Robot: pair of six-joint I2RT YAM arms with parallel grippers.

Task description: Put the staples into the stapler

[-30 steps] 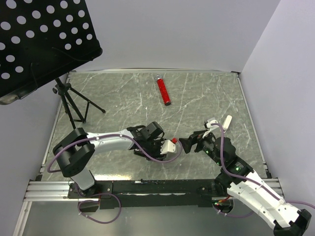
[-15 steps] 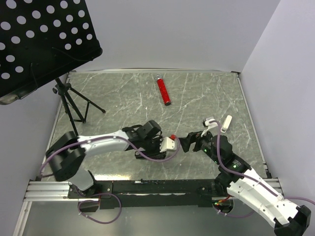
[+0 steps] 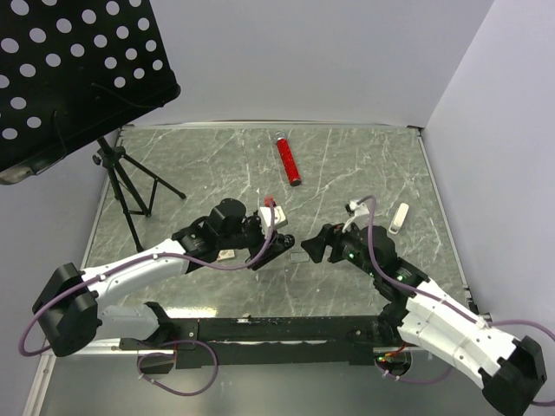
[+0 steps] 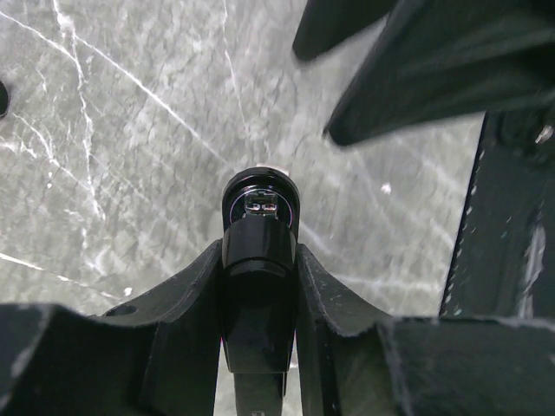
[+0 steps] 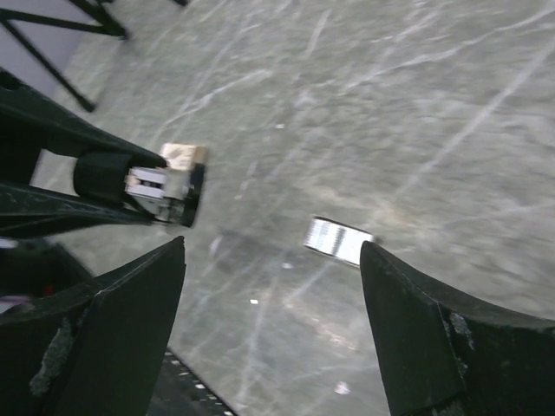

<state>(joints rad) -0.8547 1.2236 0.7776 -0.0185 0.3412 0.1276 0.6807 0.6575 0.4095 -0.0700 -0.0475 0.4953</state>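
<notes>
My left gripper [image 4: 258,251] is shut on the stapler [image 4: 260,227], a slim black body seen end-on between the two fingers. In the top view that gripper [image 3: 279,243] sits mid-table, pointing right. The staples [image 5: 338,240], a small silver strip, lie flat on the marble, just inside the right finger in the right wrist view. In the top view the staples [image 3: 297,256] lie between the two grippers. My right gripper [image 5: 273,245] is open and empty, facing the stapler's tip [image 5: 163,192]. From above, the right gripper [image 3: 319,248] hovers just right of the strip.
A red tube [image 3: 288,160] lies at the back centre. A tripod [image 3: 126,186] under a black perforated stand plate [image 3: 69,69] fills the back left. A small white piece [image 3: 399,217] lies to the right. A beige piece [image 5: 184,156] shows just beyond the stapler's tip.
The left arm has stretched out higher and turned, the stapler still in its grip. The right gripper has shifted left toward it. The staples now show on the marble between them.
</notes>
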